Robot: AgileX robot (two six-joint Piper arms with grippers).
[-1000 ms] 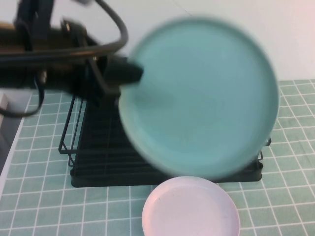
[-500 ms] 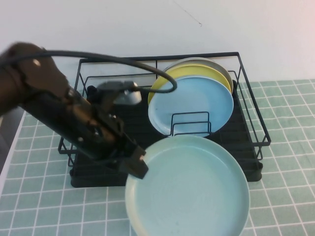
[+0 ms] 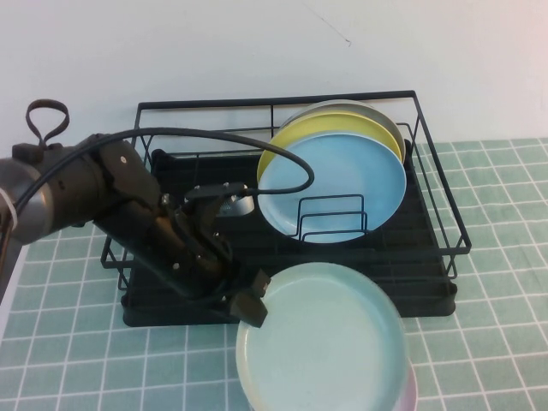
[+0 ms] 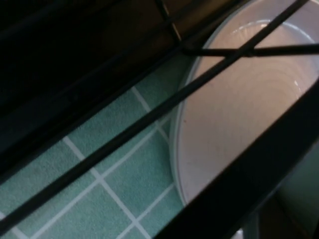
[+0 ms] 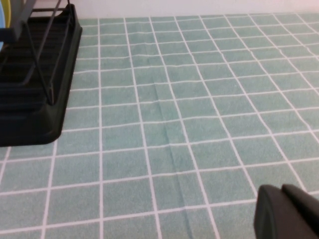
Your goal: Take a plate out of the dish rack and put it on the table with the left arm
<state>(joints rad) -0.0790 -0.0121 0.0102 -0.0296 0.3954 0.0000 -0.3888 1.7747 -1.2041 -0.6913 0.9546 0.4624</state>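
Note:
The pale mint-green plate (image 3: 325,338) is almost flat, just in front of the dish rack (image 3: 274,101) and right over a pale pink plate (image 3: 412,395), which it nearly covers. I cannot tell if the two plates touch. My left gripper (image 3: 249,307) is opening at the mint plate's left rim, with the left arm (image 3: 128,214) reaching across the rack's left front corner. The left wrist view shows the pink plate (image 4: 239,99) on the table (image 4: 124,169) through rack wires. My right gripper (image 5: 288,213) hovers low over bare tiles right of the rack, fingers together and empty.
A sky-blue plate (image 3: 334,184), a yellow plate (image 3: 289,139) and a grey plate (image 3: 364,108) stand upright in the rack's right half. The rack's corner (image 5: 35,99) shows in the right wrist view. Tiled table (image 3: 68,377) lies left and right of the plates.
The left arm has swung the mint plate down from close to the camera to low in front of the rack, over the pink plate, which is now almost hidden.

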